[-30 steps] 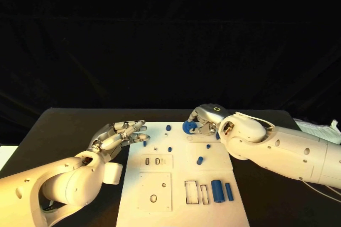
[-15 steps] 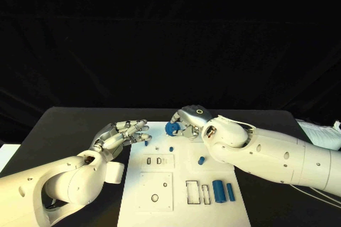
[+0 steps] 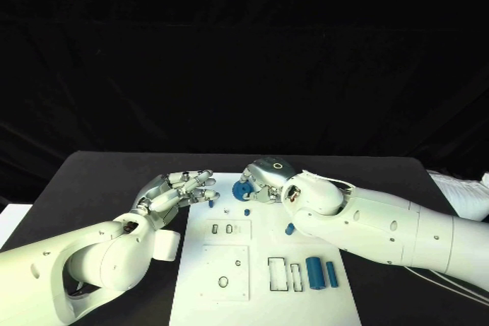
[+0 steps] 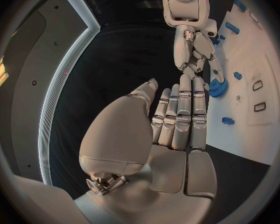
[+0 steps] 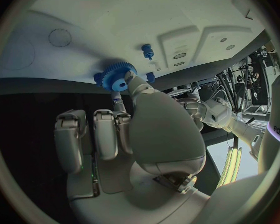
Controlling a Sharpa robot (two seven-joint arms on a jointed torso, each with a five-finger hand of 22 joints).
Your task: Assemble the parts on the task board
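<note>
Head view: your right hand (image 3: 267,179) sits at the far end of the task board (image 3: 260,269), pinching a blue gear (image 3: 242,191). You cannot read how much of the gear is covered, since the fingers overlap its right edge. Right wrist view shows the gear (image 5: 118,77) more plainly, toothed rim visible, its flat face toward the board's white surface, hub held at a fingertip. Whether it touches the board cannot be told. Left hand (image 3: 179,191) lies at 9 o'clock of the gear, near it but apart, fingers straight and side by side, holding nothing. At the board's near end, around 5 o'clock, two blue cylinders (image 3: 321,272) lie side by side, long axes along the board's length.
</note>
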